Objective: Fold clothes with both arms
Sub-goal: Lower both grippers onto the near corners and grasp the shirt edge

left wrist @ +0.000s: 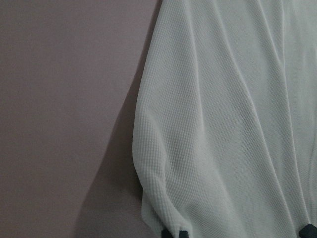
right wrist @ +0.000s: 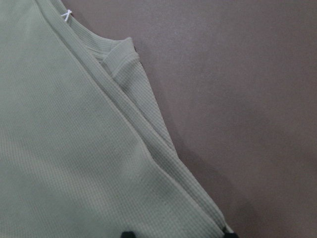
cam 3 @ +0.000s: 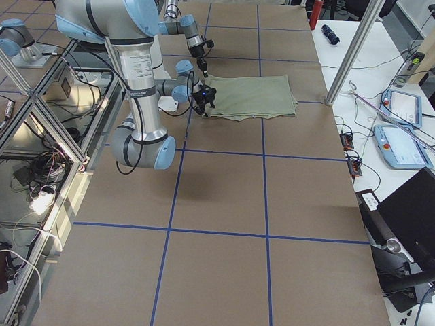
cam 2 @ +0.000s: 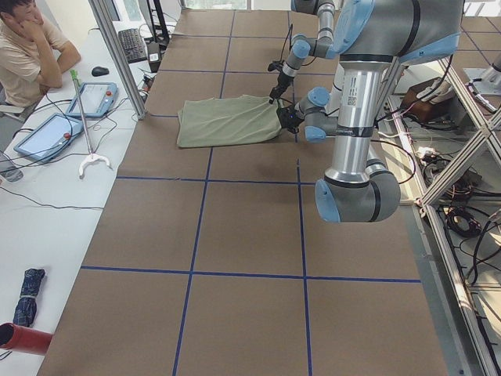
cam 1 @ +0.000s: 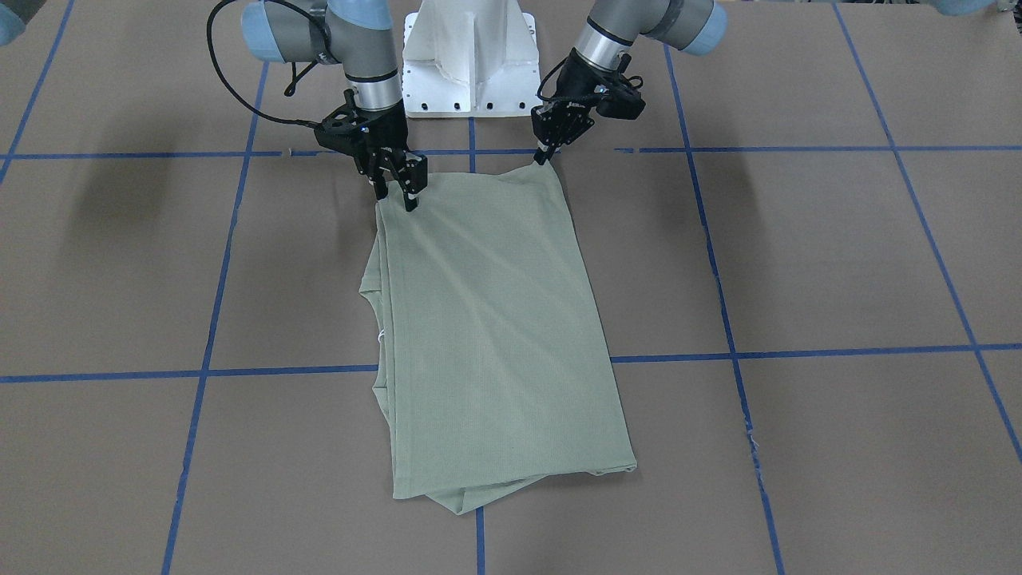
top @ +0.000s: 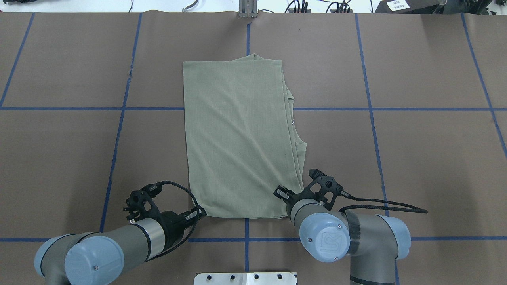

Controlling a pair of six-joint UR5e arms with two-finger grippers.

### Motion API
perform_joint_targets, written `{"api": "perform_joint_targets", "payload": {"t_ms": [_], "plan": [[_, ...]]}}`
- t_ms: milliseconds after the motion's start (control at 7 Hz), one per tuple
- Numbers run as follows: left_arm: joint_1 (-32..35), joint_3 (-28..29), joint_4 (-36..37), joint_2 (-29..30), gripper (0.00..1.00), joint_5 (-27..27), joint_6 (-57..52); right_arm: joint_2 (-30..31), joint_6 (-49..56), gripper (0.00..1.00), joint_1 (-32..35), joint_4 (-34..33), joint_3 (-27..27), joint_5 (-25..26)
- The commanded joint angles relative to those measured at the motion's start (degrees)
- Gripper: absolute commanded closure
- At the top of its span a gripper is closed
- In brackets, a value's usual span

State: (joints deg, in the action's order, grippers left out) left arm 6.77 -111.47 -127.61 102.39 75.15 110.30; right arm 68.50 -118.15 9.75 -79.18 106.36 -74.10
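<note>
Two shirt (cam 1: 495, 335) corners: left end effector (cam 1: 545, 160) pinches one, right end effector (cam 1: 397, 196) straddles other.

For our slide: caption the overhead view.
Left gripper and right gripper at near corners of a folded sage-green shirt on brown table.

A pale sage-green shirt (cam 1: 495, 319) in a fine waffle knit lay under both black grippers. Just beyond the right gripper's (cam 1: 397, 200) dark fingers (right wrist: 128, 234), its neck band (right wrist: 116, 54) showed ribbing in the same green, and farther out sat a tiny white tag string (right wrist: 66, 15). By the left gripper's (cam 1: 545, 160) fingers (left wrist: 176, 233) the cloth looked washed-out, nearly white. Around the fingers spread a dull brown table (cam 1: 838, 255) crossed by blue tape lines (cam 1: 798, 351). The left arm (top: 119, 241) and right arm (top: 368, 233) were silver-grey with light-blue joint caps (top: 323, 237).
</note>
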Motion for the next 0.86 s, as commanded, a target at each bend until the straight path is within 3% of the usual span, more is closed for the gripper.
{"api": "perform_joint_targets", "payload": {"t_ms": [0,429,714], "plan": [[0.0,0.03,0.0,0.0,1.0,0.0,0.0,-1.17,-0.15,1.0,0.7,-0.01,-0.01,0.09],[0.0,-1.28,0.26,-0.17,1.0,0.35,-0.09,-1.26,-1.2,1.0,1.06,-0.18,2.08,0.09],[0.0,-8.54,7.33,-0.44,1.0,3.14,-0.09,-0.73,-1.2,1.0,1.06,-9.0,10.48,-0.08]]}}
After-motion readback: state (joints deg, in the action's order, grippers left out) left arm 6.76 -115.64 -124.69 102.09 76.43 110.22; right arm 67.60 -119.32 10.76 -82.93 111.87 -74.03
